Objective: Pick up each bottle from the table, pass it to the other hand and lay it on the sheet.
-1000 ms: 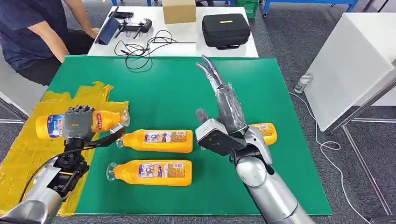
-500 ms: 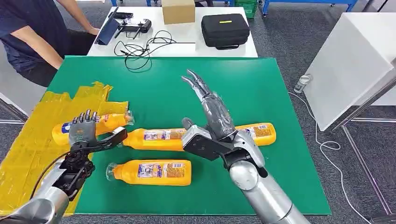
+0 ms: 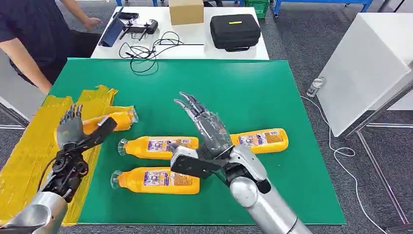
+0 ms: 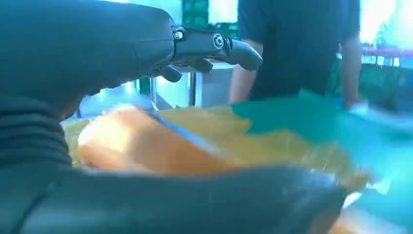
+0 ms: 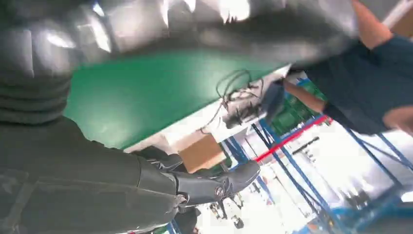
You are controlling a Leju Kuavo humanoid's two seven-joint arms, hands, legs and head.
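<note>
You see the head view bright, evenly lit and sharp; both wrist views look blurred, the left one blue-tinted, perhaps backlit by glare.

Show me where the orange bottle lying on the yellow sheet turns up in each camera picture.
Head view: orange plastic bottle at left, behind the left hand.
Left wrist view: blurred orange shape between the fingers.
Right wrist view: not in it.
Shared landmark: green table mat.

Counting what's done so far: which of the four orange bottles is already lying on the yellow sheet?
The far-left bottle, beside the open left hand. The other three lie on the bare green mat.
</note>
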